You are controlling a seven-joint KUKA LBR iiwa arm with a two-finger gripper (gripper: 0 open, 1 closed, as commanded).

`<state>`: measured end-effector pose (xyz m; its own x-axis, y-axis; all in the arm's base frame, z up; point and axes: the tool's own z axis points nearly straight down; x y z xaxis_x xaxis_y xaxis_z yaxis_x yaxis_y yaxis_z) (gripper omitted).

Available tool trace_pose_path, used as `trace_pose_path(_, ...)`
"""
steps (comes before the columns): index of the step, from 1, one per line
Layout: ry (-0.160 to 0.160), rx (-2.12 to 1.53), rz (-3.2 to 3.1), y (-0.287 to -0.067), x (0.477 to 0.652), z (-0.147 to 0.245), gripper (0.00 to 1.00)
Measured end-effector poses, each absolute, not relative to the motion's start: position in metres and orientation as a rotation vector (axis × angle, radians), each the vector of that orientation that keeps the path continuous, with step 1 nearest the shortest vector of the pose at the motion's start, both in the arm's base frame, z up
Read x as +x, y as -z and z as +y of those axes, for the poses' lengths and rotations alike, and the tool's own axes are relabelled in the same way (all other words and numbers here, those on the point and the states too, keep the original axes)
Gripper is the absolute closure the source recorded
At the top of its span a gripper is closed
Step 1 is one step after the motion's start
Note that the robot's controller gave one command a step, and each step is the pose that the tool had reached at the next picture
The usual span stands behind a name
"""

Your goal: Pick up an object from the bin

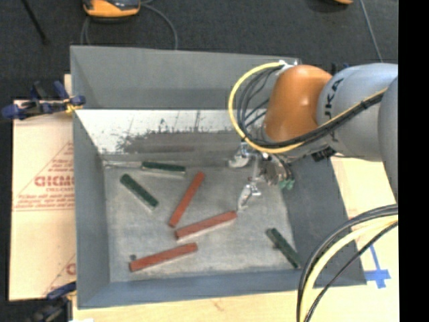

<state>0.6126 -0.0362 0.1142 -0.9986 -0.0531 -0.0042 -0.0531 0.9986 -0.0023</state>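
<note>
My gripper hangs low over the right middle of the bin floor, open, with nothing between its fingers. Its lower fingertip stands just above the right end of a red-brown flat stick that lies slanted in the bin's middle. Another red-brown stick lies steeply slanted to the left of the gripper. A dark green stick lies near the front right corner, below the gripper.
A third red-brown stick lies along the front wall. Two more dark green sticks rest at the back left, one by the back wall and one slanted beside it. The arm with its orange cover and cables overhangs the bin's right side.
</note>
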Motion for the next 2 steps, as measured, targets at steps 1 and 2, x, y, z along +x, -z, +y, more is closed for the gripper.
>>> trace_pose_path(1, 0.005, -0.143, 3.145, -0.0911, 0.6087, -0.0033, 0.00)
trace_pose_path(2, 0.004, -0.153, 3.135, -0.0929, 0.6107, -0.0036, 0.00)
